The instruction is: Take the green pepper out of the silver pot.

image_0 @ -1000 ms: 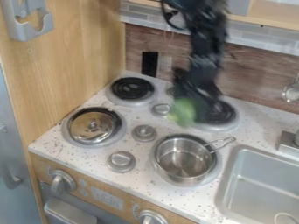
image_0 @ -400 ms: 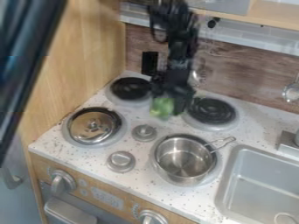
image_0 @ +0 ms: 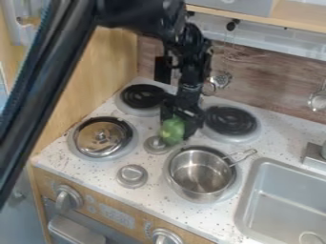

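We find the gripper (image_0: 178, 132) clamped on the pepper (image_0: 172, 130), which hangs at its tips, outside the pot (image_0: 201, 177). We record the pot near the gripper, on its camera side, and one black burner (image_0: 231, 120) just beside it, at the view's right.

Toy kitchen: burners (image_0: 231, 120), sink (image_0: 286, 200)

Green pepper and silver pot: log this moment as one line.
Black two-finger gripper holding green pepper | pepper outside round silver metal pot | pot upright on burner beside grey sink
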